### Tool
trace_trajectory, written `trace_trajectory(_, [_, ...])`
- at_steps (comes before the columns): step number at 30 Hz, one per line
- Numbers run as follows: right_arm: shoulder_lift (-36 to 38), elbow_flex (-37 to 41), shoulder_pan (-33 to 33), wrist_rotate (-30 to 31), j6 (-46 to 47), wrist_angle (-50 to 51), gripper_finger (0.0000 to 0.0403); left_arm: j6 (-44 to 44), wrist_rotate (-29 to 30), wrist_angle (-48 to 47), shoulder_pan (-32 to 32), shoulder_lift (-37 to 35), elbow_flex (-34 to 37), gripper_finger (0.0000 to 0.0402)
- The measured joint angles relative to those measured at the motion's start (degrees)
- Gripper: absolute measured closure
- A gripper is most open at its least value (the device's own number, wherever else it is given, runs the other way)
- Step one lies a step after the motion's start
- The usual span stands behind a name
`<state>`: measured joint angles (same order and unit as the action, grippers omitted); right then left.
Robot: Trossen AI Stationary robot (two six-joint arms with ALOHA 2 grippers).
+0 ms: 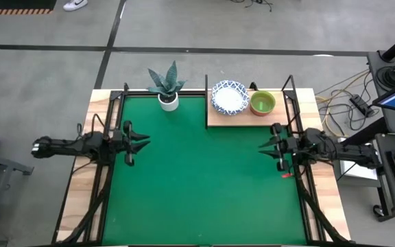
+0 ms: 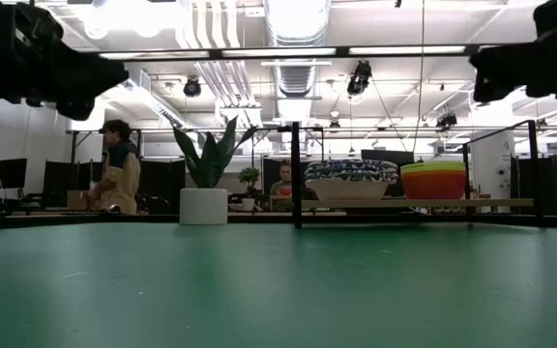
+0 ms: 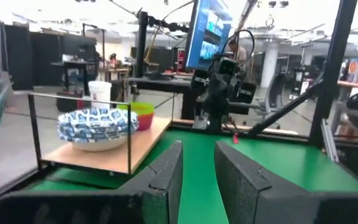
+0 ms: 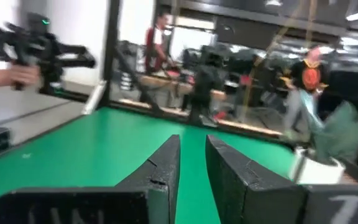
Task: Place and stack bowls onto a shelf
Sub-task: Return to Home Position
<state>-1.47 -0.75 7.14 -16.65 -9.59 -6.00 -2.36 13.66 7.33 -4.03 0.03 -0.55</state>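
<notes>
Green mat [image 1: 197,185] covers the table [image 1: 78,192]; at its far edge the shelf [image 1: 214,121] carries the white patterned bowls [image 1: 229,97] stacked, the coloured bowls [image 1: 262,103] nested just beside them. Both empty, the left tool [image 1: 140,142] and the right tool [image 1: 266,145] hang at opposite sides, facing each other, narrowly parted. That shelf lies nearer the right arm, well apart from the left.

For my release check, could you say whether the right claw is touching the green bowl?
Apart. The high view shows bare mat between the right claw and the green bowl.
</notes>
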Motion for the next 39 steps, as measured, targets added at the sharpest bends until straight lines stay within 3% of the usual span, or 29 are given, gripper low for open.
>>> trace_trajectory(5, [-0.21,0.02,0.02,-2.85,1.21,1.40,0.0355,0.46,0.91,-0.59,0.04,0.89,-0.03,0.0327])
trace_trajectory(13, [-1.18,0.06,0.03,2.12,7.38,2.84,0.0364,0.37,12.71,-1.76,0.06,1.24,-0.37,0.0327])
trace_trajectory(17, [-1.32,0.06,0.02,3.19,8.01,2.93,0.0364,0.36,12.82,-1.77,0.06,1.38,-0.38,0.0327])
trace_trajectory(23, [-1.28,0.09,0.02,3.17,17.66,2.70,0.0365,0.36,12.80,-1.86,0.06,1.46,-0.39,0.0327])
trace_trajectory(39, [-1.29,0.13,0.02,3.17,18.62,2.71,0.0365,0.34,12.78,-1.85,0.06,1.48,-0.47,0.0327])
